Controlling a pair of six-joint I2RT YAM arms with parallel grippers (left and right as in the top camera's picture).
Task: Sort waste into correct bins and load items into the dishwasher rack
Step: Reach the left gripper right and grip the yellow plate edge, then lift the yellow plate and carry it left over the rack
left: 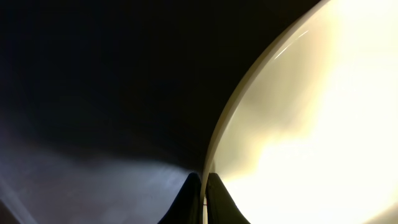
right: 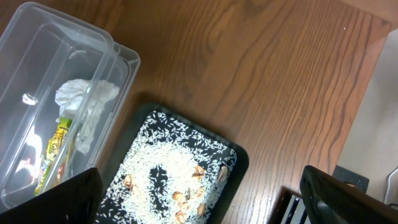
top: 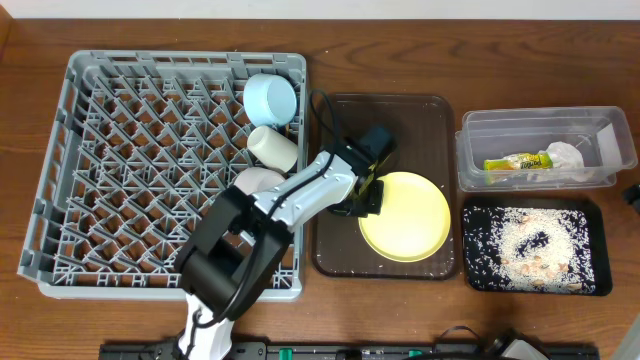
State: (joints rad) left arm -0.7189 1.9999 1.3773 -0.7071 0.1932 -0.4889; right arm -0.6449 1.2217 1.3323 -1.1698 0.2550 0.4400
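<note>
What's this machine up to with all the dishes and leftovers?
It is clearing up after a meal. The left gripper is shut on the rim of the yellow plate, which is on the brown tray. A blue bowl and two white cups sit in the grey rack. The napkin and wrapper are in the clear tub, and rice covers the black tray. The right gripper hangs open, holding nothing.
</note>
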